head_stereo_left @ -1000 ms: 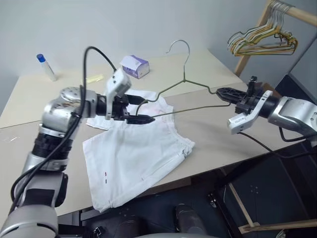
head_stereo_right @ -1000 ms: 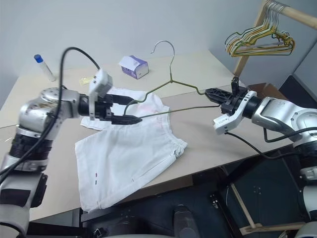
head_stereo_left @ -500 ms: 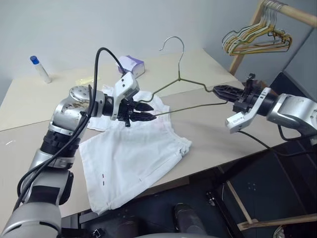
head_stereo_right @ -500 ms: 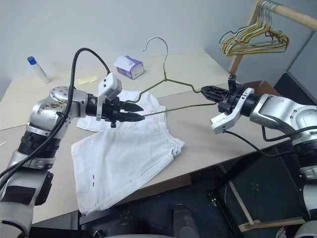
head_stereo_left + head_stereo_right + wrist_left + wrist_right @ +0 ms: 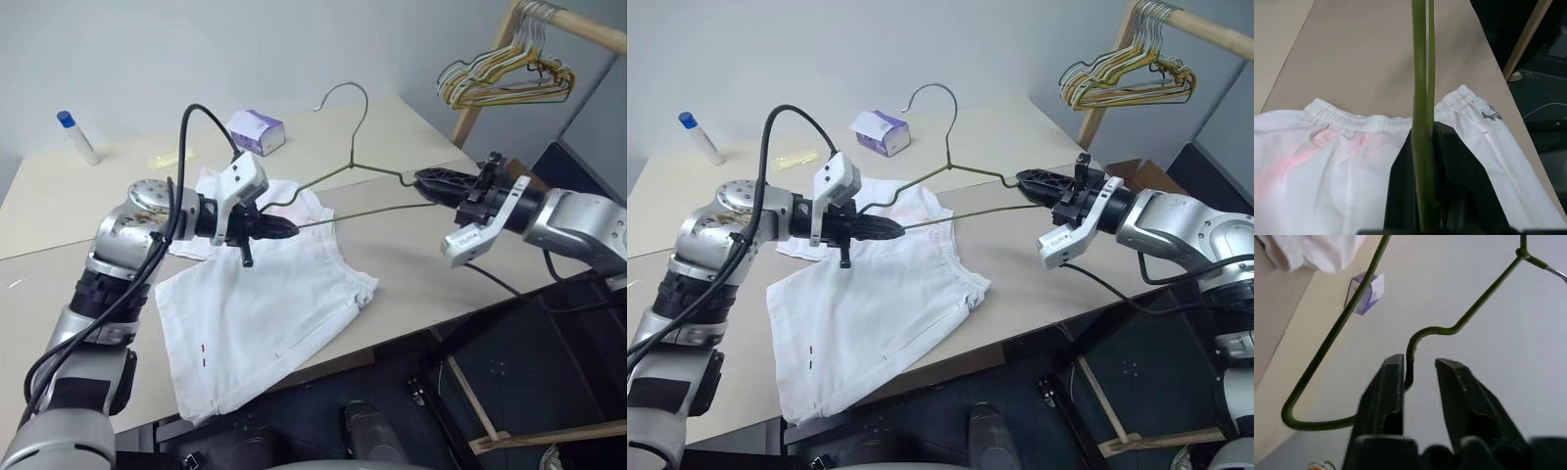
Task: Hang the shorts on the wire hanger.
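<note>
The white shorts (image 5: 265, 304) lie flat on the table, waistband toward the right. Above them the olive-green wire hanger (image 5: 351, 165) hangs in the air, hook up. My left gripper (image 5: 279, 230) is shut on the hanger's left end, just over the shorts' waistband; the left wrist view shows the wire (image 5: 1420, 98) running out from between the black fingers (image 5: 1459, 186). My right gripper (image 5: 423, 186) is at the hanger's right shoulder. It is open, with the notched wire (image 5: 1435, 330) in the gap, resting against one finger (image 5: 1388, 387).
A purple-white tissue box (image 5: 257, 130) and a blue-capped bottle (image 5: 76, 137) stand at the back of the table (image 5: 411, 264). A bunch of hangers (image 5: 505, 83) hangs on a wooden rail at the far right. The table's front edge runs just below the shorts.
My left gripper has shut on the hanger's left end. My right gripper's fingers have parted around the right shoulder. The hanger stays in about the same place.
</note>
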Controlling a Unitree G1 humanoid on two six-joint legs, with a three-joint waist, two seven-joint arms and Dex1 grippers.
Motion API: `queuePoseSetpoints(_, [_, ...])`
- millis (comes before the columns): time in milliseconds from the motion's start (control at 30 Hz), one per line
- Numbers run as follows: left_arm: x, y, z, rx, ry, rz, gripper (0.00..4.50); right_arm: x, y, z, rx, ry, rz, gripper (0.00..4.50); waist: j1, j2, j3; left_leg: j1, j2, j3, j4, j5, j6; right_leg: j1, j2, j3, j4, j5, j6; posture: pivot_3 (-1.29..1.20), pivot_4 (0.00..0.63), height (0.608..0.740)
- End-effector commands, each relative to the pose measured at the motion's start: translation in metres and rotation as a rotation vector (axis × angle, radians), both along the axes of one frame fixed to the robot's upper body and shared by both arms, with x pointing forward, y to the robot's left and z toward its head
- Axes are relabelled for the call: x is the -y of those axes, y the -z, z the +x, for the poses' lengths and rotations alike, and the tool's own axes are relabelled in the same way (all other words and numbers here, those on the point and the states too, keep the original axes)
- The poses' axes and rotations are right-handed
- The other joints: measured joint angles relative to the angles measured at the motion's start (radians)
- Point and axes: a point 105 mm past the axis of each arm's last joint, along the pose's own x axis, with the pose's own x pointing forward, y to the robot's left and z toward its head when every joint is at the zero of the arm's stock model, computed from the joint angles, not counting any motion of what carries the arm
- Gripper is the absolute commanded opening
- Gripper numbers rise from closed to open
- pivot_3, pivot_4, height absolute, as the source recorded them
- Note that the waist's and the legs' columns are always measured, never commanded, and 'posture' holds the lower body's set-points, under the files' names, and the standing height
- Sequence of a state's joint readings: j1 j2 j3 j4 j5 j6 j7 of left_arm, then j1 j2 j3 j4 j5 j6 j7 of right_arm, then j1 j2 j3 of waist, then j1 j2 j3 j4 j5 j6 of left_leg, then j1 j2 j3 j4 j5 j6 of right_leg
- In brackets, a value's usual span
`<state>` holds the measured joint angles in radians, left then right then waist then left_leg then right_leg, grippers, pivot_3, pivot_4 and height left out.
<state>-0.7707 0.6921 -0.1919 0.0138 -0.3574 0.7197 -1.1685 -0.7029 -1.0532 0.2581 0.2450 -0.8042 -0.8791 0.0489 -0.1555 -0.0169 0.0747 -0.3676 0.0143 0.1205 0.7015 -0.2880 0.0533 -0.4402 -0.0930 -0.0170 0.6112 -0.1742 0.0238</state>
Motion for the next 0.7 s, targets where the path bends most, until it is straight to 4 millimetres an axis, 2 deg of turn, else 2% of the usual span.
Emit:
queuePoseSetpoints(33, [-0.005,-0.016,-0.002,0.054,-0.018,-0.025,0.00,-0.002,-0.020,-0.005,0.046,-0.017,0.047,2.72,0.001,0.000,0.000,0.000,0.000,0.000,0.000,0.000,0.000,0.000,0.000,0.000,0.000,0.000,0.000,-0.12,0.016,0.740])
queuePoseSetpoints(200, [-0.005,-0.017,-0.004,0.057,-0.030,-0.039,0.00,-0.003,-0.022,-0.005,0.042,-0.017,0.055,4.37,0.002,0.000,0.000,0.000,0.000,0.000,0.000,0.000,0.001,0.000,0.000,0.000,0.000,0.000,0.000,-0.12,0.013,0.740])
queuePoseSetpoints(333, [-0.006,-0.019,-0.005,0.069,-0.043,-0.047,0.00,-0.001,-0.020,-0.006,-0.020,-0.005,0.093,4.46,0.004,0.000,0.000,0.000,0.000,0.000,0.000,0.000,0.001,0.000,0.000,0.000,0.000,0.000,0.000,-0.11,0.001,0.740])
queuePoseSetpoints(400, [-0.009,-0.021,-0.004,0.083,-0.053,-0.045,0.00,0.001,-0.015,-0.012,-0.162,0.004,0.175,4.46,0.004,-0.002,-0.001,0.000,0.000,0.000,0.000,0.000,0.001,0.000,0.000,0.000,0.000,0.000,0.000,-0.11,0.001,0.740])
queuePoseSetpoints(533, [-0.015,-0.022,-0.002,0.111,-0.063,-0.030,0.00,0.004,-0.011,-0.029,-0.628,0.035,0.430,4.46,0.010,-0.002,-0.001,0.000,0.000,-0.002,0.000,-0.001,0.002,0.002,0.000,0.000,-0.001,0.000,0.000,-0.11,0.001,0.740])
queuePoseSetpoints(600, [-0.015,-0.022,-0.003,0.112,-0.062,-0.031,0.00,0.007,-0.014,-0.032,-0.720,0.040,0.495,4.46,0.012,-0.002,-0.002,0.000,0.000,-0.001,0.001,-0.006,0.010,0.003,-0.001,-0.002,-0.001,0.001,0.001,-0.10,0.001,0.740])
queuePoseSetpoints(700, [-0.015,-0.023,-0.005,0.113,-0.060,-0.039,0.00,0.014,-0.012,-0.032,-0.808,0.080,0.506,4.46,0.015,-0.002,-0.003,0.001,0.000,-0.001,0.003,-0.008,0.014,0.003,-0.001,-0.002,0.000,0.001,0.002,-0.10,0.001,0.740])
